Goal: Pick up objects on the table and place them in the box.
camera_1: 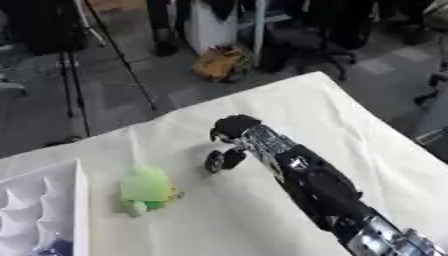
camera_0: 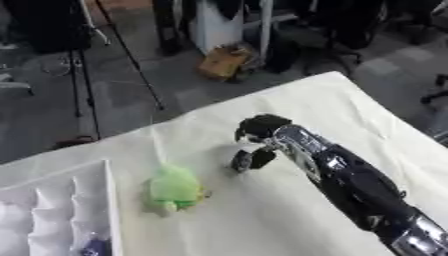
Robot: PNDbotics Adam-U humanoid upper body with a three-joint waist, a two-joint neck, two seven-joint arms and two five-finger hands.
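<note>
Fingers [camera_0: 245, 160] of the right hand [camera_0: 261, 131] are curled, nothing grasped, mid-frame; green toy [camera_0: 175, 189] lies lower left, box [camera_0: 61, 200] beside.

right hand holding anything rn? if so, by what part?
Nothing held. The right hand hangs over the cloth with fingers curled, apart from the green toy.

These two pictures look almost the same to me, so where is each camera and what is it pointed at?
Left eye view: in the robot's head, looking down at the table; the right hand and arm enter from lower right.
Right eye view: beside it in the head, facing the same way; the same arm shows.
Both share the green toy, the white box at lower left, and the floor beyond.
</note>
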